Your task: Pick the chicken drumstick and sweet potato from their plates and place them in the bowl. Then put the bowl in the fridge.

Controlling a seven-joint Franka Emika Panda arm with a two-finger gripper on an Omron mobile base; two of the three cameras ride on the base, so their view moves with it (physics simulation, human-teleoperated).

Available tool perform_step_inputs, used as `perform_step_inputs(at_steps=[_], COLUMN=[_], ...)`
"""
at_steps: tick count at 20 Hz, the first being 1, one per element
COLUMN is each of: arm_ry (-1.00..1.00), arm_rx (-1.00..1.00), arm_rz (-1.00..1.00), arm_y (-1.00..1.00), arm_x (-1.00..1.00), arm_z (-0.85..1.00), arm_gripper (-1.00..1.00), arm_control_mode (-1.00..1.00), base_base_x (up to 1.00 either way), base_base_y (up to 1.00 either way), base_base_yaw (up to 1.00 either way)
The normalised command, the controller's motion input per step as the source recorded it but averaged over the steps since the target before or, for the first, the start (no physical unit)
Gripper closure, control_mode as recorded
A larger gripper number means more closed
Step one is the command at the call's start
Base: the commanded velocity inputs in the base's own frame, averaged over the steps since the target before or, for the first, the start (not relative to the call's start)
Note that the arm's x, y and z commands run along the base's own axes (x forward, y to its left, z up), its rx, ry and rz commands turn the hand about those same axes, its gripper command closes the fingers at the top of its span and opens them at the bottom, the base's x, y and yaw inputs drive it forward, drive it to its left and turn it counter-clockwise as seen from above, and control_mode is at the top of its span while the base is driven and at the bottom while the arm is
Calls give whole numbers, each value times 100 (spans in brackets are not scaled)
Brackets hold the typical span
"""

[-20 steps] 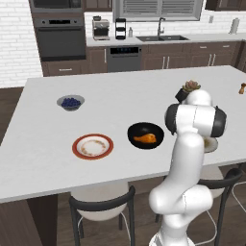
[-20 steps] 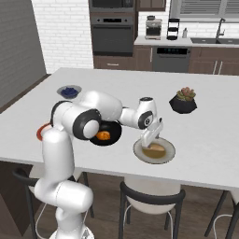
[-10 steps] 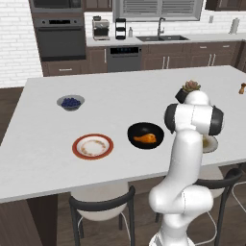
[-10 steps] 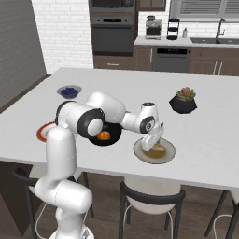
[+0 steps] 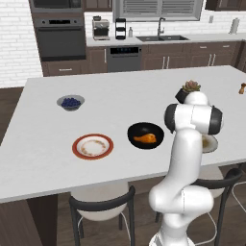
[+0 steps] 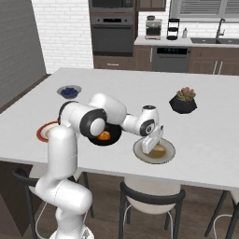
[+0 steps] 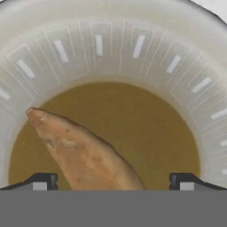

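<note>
Tan sweet potato: 1, prob. ungripped.

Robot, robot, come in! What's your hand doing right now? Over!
Gripper open, low over sweet potato on grey plate, not gripping. Drumstick already in black bowl. Nothing in the way.

White table in front of my base, long, pale top. Directly on it: small bowl of blueberries toward far left; red-rimmed plate near front edge; black bowl just right of that plate, apart from it; grey plate with brown centre near front edge at right; dark pot with succulent behind grey plate, well apart; small brown item at far right edge.
</note>
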Motion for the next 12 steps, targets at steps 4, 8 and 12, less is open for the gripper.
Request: perform_step_inputs(at_steps=[4,8,12], arm_ry=[0,0,-3], arm_rx=[6,2,0], arm_rz=[2,0,3], arm_y=[-1,0,0], arm_x=[0,0,-4], arm_z=[-1,-11,-23], arm_gripper=[100,100,100], arm_control_mode=[-100,-100,-100], base_base_x=[0,0,0], base_base_y=[0,0,0], base_base_yaw=[0,0,0])
